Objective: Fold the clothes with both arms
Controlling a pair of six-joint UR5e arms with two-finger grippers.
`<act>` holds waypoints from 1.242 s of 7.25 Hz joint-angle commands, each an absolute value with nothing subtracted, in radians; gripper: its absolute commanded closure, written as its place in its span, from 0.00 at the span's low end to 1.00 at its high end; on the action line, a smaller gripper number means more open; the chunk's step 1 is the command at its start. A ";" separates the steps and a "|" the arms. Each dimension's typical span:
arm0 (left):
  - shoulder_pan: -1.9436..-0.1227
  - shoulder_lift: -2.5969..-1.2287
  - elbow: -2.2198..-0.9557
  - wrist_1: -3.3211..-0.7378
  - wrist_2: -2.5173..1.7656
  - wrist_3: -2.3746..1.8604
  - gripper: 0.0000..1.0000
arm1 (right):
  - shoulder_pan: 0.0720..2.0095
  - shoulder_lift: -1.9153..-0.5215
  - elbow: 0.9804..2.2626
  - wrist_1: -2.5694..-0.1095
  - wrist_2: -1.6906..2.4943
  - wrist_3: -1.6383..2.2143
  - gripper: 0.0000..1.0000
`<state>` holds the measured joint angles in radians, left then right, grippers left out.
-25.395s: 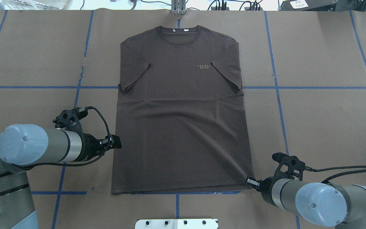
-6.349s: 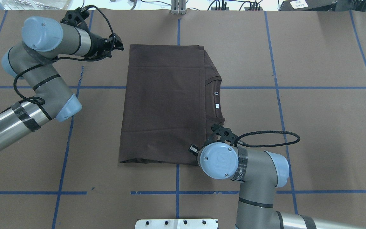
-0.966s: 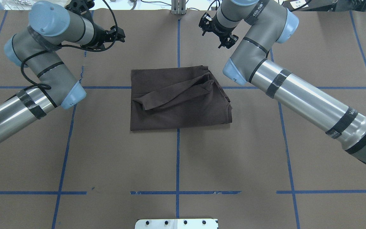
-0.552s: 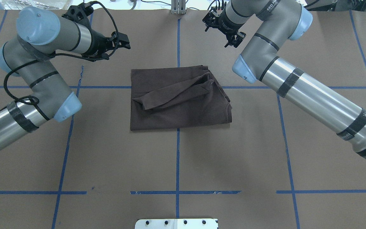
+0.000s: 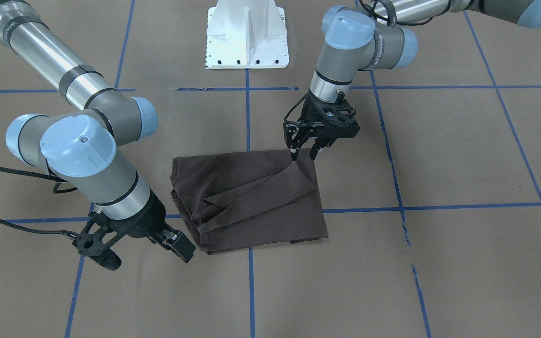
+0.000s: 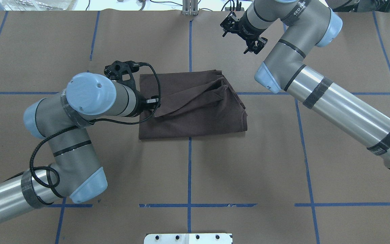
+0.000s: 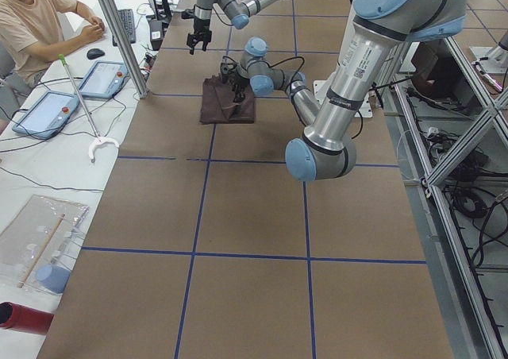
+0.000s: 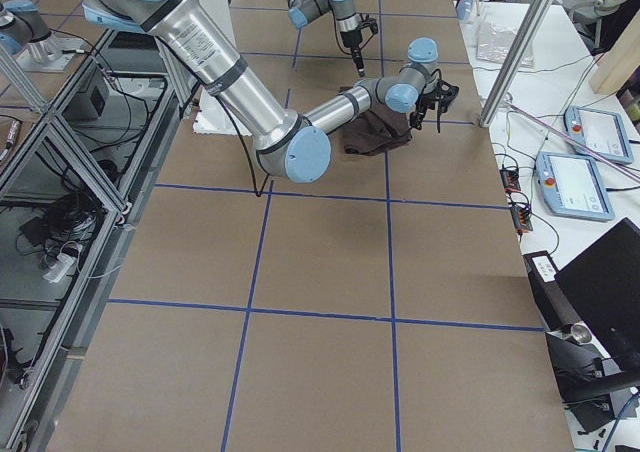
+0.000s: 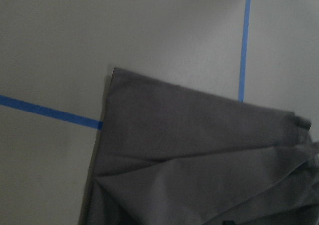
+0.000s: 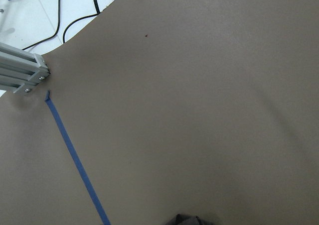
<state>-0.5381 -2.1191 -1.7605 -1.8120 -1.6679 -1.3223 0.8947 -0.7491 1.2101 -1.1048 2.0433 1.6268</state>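
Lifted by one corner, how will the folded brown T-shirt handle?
Probably floppy: the T-shirt lies in soft creases with a loose flap draped diagonally across it, so a one-corner lift would likely undo the folds. It looks thin and light, lying nearly flat despite several layers. Given those wrinkles, a push would probably bunch it rather than slide it whole.

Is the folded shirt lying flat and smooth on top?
No, in the overhead view a loose diagonal flap lies rumpled across the top layer of the shirt.

Open tabletop (image 6: 249,169) lies all around the folded T-shirt (image 6: 198,115). The left pincer (image 5: 304,152) hangs over its left edge. The right pincer (image 5: 179,246) is near its far right corner.
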 commanded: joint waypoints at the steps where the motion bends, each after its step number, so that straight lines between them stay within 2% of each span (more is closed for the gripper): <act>1: -0.479 -2.120 -1.753 -1.759 -1.624 -1.238 1.00 | 0.894 -0.750 1.212 -1.104 2.043 1.631 0.04; 7: -0.549 -2.209 -1.482 -1.965 -1.618 -1.215 1.00 | 0.894 -0.791 1.244 -1.106 2.045 1.623 0.04; 9: -0.679 -2.367 -1.169 -2.251 -1.647 -1.212 1.00 | 0.894 -0.846 1.316 -1.111 2.045 1.623 0.04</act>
